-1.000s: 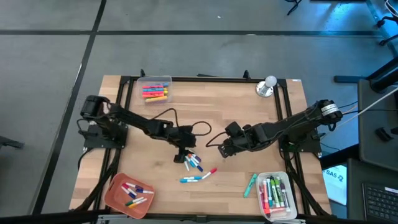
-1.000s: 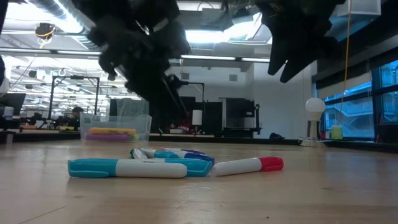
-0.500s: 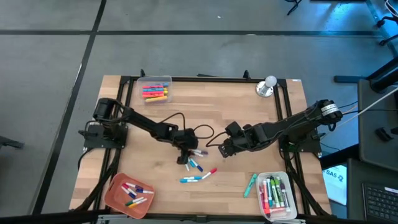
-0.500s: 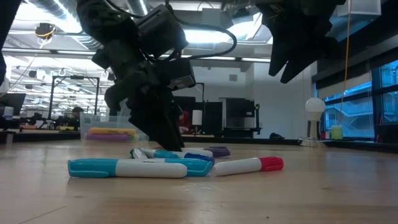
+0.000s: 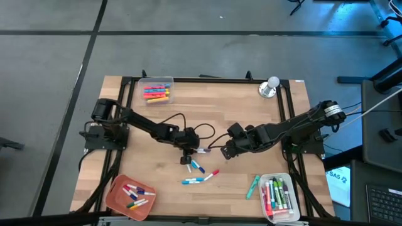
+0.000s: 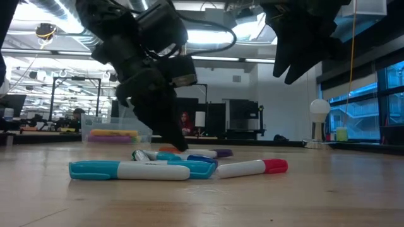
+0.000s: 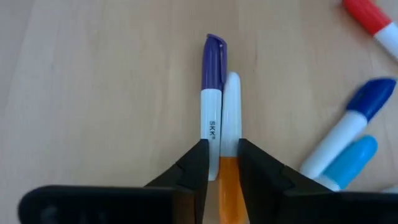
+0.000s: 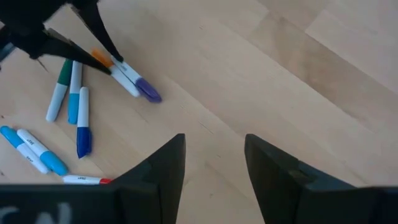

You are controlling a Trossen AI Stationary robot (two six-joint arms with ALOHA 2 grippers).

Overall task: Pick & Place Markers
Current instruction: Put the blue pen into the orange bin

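A: Left wrist view first: the left gripper (image 7: pixel 222 158) has its fingers (image 7: pixel 198 163) on either side of an orange marker (image 7: pixel 228 134), with a purple marker (image 7: pixel 212 102) lying right beside it against one finger. A second ago those fingers were much wider. They are closing, and I can't tell yet whether they truly clamp the orange one.

B: So the grasp is starting. From the high view, the left gripper (image 5: pixel 188 149) is still over the marker cluster, and the purple marker (image 5: pixel 202 151) now lies close to the other markers (image 5: pixel 196 166).

A: Agreed. My worry is that the purple one gets pinched along with the orange.

B: The high view can't settle that; the arm hides the orange marker there. Only the wrist camera shows which barrel sits between the fingers.

A: The low view adds that the left gripper (image 6: pixel 169 135) is down at the table surface, tips among the markers.

B: And the right gripper (image 5: pixel 224 150)?

A: It hovers just beside the work, unchanged, fingers (image 8: pixel 165 168) spread and holding nothing. Its own camera shows the purple marker (image 8: pixel 140 85) and the left fingertips from the other side.

B: Bins at the table's edges already hold markers; these few remain loose.
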